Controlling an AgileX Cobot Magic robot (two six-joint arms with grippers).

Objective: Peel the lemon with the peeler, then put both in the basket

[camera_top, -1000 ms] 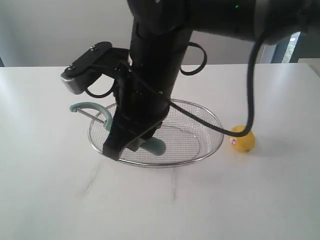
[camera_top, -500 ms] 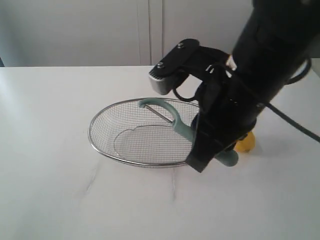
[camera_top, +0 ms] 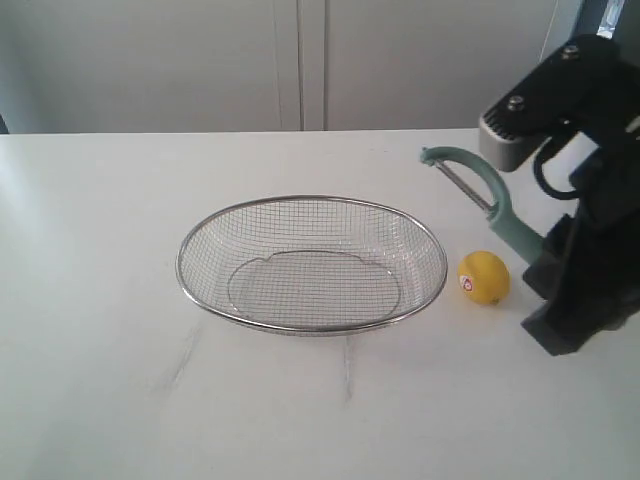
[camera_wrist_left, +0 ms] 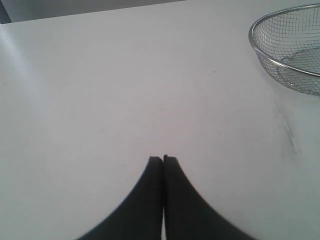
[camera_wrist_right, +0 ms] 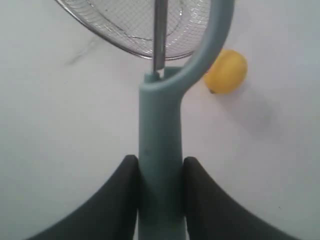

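The right fingers (camera_wrist_right: pixel 117 200) pinched the teal peeler (camera_top: pixel 492 208) by its thick handle, blade end tilted upward and the whole tool held clear of the table (camera_top: pixel 100 400); the lemon (camera_top: pixel 484 277) sat on the table just beside the wire basket (camera_top: pixel 300 328), outside its rim, sticker showing, apart from the peeler. The left fingers (camera_wrist_left: pixel 150 200) were pressed tight together, hanging over the table with the basket's rim off to one side.
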